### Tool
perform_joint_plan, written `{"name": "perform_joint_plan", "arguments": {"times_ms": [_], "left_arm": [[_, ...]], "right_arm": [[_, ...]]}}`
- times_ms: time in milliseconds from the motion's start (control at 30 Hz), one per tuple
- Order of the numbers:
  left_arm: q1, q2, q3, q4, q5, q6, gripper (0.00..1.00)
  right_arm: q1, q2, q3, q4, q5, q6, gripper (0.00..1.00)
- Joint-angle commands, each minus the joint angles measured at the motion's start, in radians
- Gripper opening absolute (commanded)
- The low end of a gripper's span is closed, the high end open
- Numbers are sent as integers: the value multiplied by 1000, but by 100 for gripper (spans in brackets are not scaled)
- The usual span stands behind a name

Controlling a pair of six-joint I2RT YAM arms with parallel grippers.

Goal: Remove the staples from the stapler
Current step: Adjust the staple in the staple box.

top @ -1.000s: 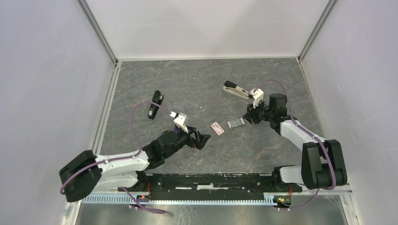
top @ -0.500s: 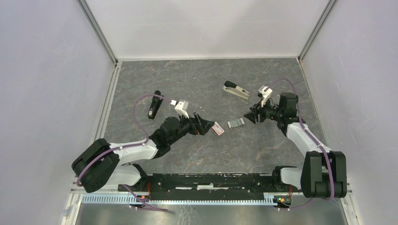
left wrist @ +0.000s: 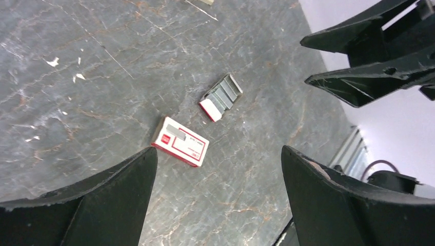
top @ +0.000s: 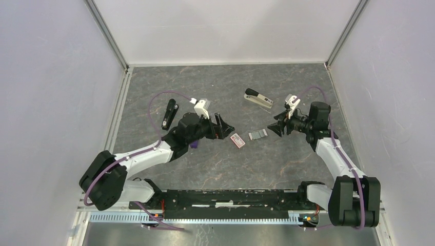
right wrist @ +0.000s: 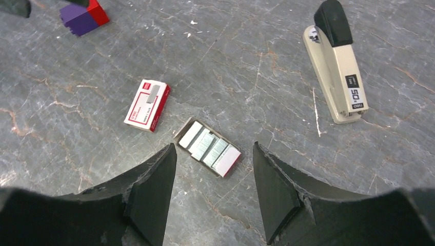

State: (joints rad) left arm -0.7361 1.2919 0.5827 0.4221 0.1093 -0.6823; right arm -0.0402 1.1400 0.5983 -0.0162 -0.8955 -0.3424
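Observation:
The stapler is grey-beige with a black end, at the back right, and a separate black bar lies far left. The staples are silvery strips side by side in a small open tray on the table. My right gripper stands open just right of and above them, holding nothing. My left gripper is wide open and empty, just left of a red-and-white box.
A red-and-purple block lies partly under my left arm. A thin white mark in the table top runs beside the beige stapler. The right gripper's black fingers show at the top right of the left wrist view. Metal frame rails border the table.
My left arm swung up and right, bringing its open gripper beside the red-and-white box. My right gripper opened wider and rose, staying beside the staples tray.

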Motion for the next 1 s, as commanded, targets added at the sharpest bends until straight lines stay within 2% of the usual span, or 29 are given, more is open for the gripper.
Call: {"name": "perform_joint_plan", "arguments": {"times_ms": [0, 167, 300, 433, 700, 833, 967], "left_arm": [[7, -30, 123, -268, 46, 191, 96], [7, 32, 205, -397, 96, 291, 96], [8, 121, 259, -415, 140, 328, 93], [8, 199, 317, -417, 175, 314, 91], [7, 333, 358, -390, 156, 212, 77], [7, 327, 342, -372, 126, 202, 76], [7, 211, 283, -356, 34, 224, 77]], "right_arm": [[-3, -28, 21, -70, -81, -87, 63], [-3, -49, 25, -101, -104, -139, 66], [-3, -68, 23, -113, -107, -158, 67], [-3, -70, 25, -125, -100, -173, 67], [-3, -67, 28, -140, -100, -187, 67], [1, -69, 23, -162, -159, -226, 69], [74, -58, 15, -173, -159, -254, 73]]}}
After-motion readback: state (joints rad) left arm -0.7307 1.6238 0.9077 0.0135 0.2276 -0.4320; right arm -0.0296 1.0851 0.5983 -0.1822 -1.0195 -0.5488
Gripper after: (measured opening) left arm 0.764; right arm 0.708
